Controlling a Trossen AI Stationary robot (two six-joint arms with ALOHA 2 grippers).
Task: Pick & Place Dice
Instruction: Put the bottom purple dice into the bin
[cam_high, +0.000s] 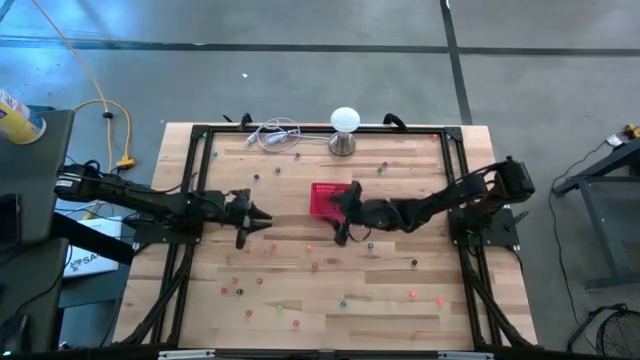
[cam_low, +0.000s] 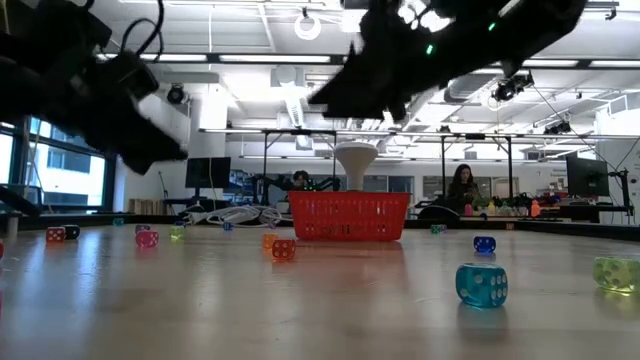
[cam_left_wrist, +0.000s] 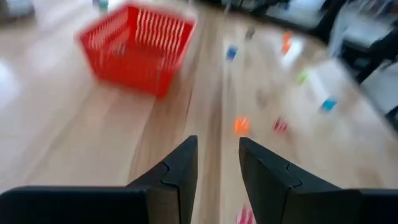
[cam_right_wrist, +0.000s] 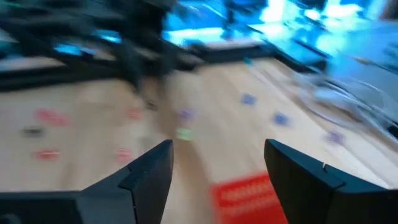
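The dice lie scattered over the wooden table: small coloured cubes such as an orange one (cam_low: 283, 249), a pink one (cam_low: 147, 238) and a blue one (cam_low: 481, 284). A red mesh basket (cam_high: 323, 200) stands on the table near its middle. My right gripper (cam_high: 341, 218) hovers open over the basket's right near corner, pointing toward the table's left edge; the basket's rim (cam_right_wrist: 247, 194) shows below its fingers. My left gripper (cam_high: 262, 222) hangs open above the table left of the basket (cam_left_wrist: 137, 46), pointing toward it. Nothing is between either pair of fingers.
A white ball-shaped lamp (cam_high: 345, 125) on a metal base stands at the far edge beside a coil of white cable (cam_high: 272, 135). A black frame (cam_high: 200, 130) runs round the tabletop. People sit in the room beyond the table (cam_low: 463, 185).
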